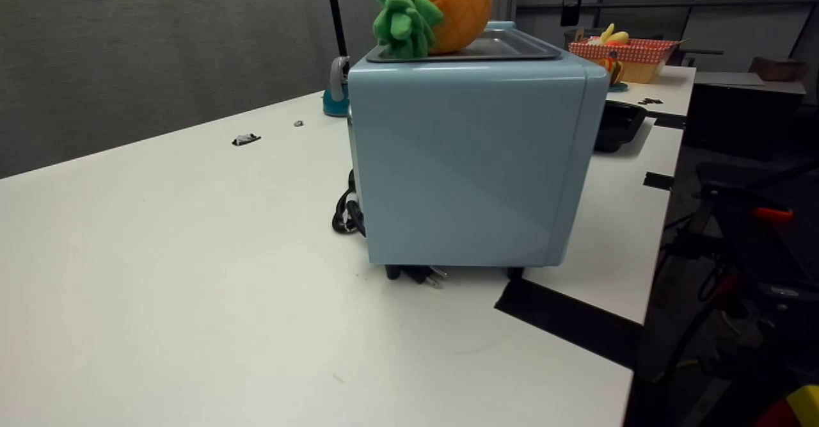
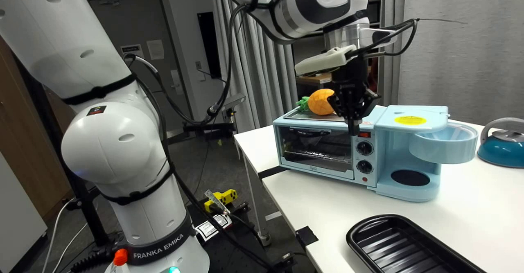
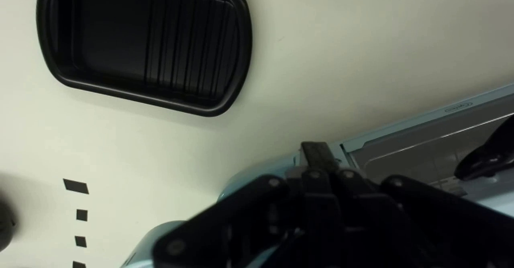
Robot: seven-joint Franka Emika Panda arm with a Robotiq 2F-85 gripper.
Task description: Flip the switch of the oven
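The oven is a pale blue box with rounded corners. Its plain side (image 1: 473, 164) faces an exterior view. In an exterior view its front shows a glass door (image 2: 317, 152), two black dials and a small red switch (image 2: 364, 134) at the top of the control panel. My gripper (image 2: 354, 128) points down with its fingertips together, empty, at the oven's upper front edge, just beside the red switch. I cannot tell whether it touches. In the wrist view the gripper (image 3: 320, 155) covers most of the control panel, and the red switch is hidden.
An orange plush fruit with green leaves (image 2: 320, 102) lies on the metal tray on top of the oven. A round blue basin (image 2: 446, 146) juts from the oven's side. A black ridged pan (image 3: 148, 43) and a teal kettle (image 2: 503, 148) stand on the white table.
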